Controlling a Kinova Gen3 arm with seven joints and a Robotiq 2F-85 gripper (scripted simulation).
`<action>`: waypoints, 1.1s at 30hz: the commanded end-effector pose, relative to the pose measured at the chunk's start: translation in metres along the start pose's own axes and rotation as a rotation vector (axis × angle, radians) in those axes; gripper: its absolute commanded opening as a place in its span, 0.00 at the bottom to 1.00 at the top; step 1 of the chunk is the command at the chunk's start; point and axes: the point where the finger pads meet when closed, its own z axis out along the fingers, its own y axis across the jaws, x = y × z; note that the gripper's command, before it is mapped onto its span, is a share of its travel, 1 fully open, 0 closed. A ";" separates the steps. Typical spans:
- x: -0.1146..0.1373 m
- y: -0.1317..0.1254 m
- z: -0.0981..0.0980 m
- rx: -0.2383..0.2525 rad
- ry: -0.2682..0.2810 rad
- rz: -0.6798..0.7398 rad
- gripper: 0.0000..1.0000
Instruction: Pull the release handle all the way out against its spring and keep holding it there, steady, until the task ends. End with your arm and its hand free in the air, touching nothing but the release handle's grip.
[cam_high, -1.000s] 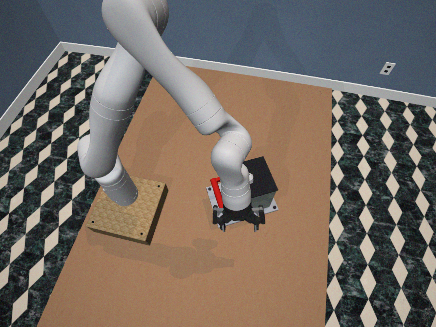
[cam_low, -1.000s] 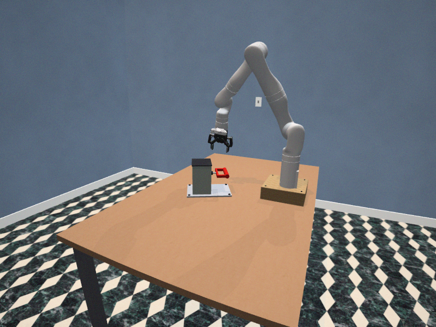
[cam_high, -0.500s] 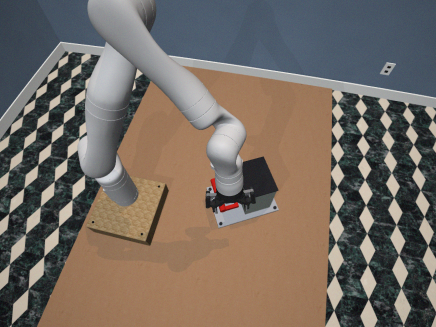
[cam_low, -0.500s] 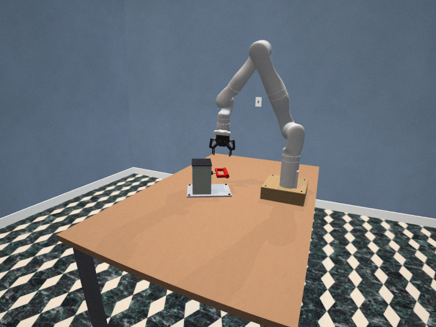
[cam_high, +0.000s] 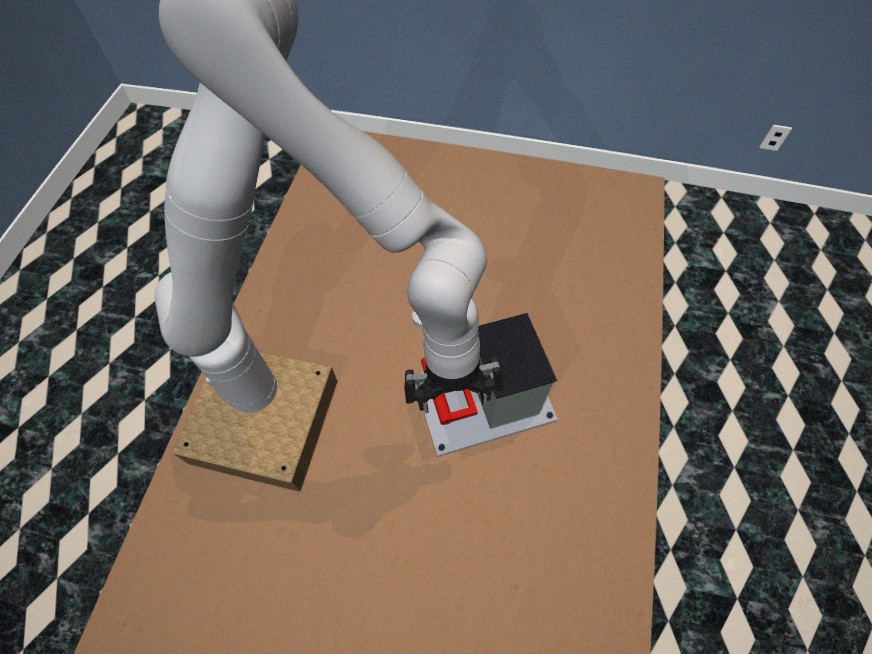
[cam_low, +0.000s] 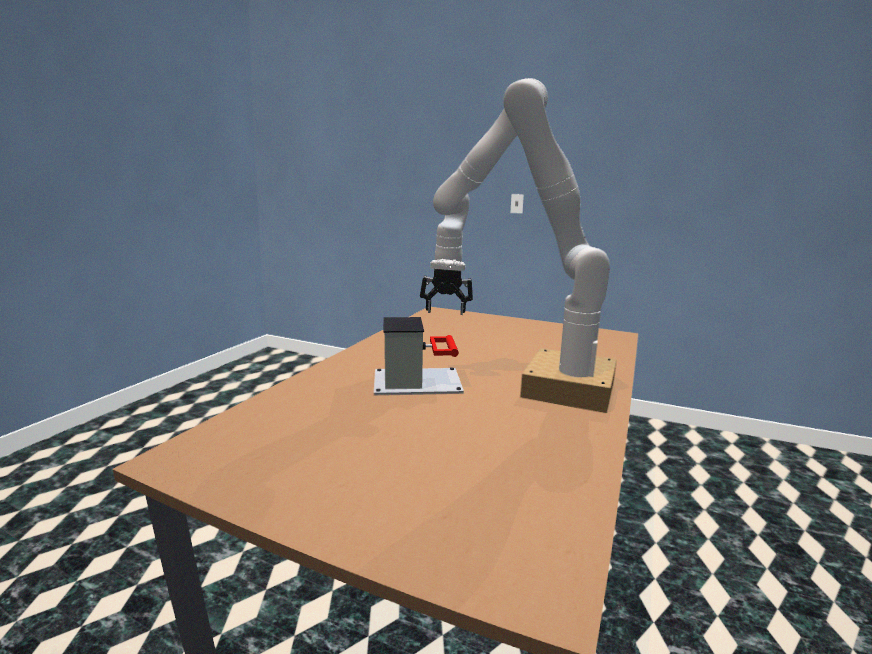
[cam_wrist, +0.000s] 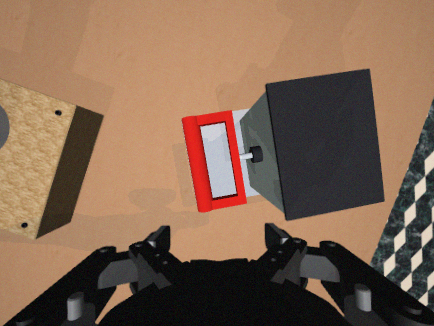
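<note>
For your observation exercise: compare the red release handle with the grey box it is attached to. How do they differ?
The release handle is bright red; the box is grey with a black top. The handle is a flat open rectangular loop held clear of the base plate on a thin rod; the box is a solid upright block standing on it. Both sit untouched below the open hand.

Red handle (cam_wrist: 214, 161), grey box (cam_low: 402, 359) with black lid (cam_wrist: 325, 142), black end effector (cam_low: 446, 298), brown table (cam_low: 394, 457), blue wall (cam_low: 211, 140), black-and-cream diamond floor (cam_low: 739, 549).
</note>
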 end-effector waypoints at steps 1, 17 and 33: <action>0.000 0.001 -0.001 -0.003 0.001 0.000 1.00; 0.013 -0.004 -0.003 0.003 0.024 -0.032 1.00; 0.027 -0.008 -0.006 0.009 0.047 -0.066 1.00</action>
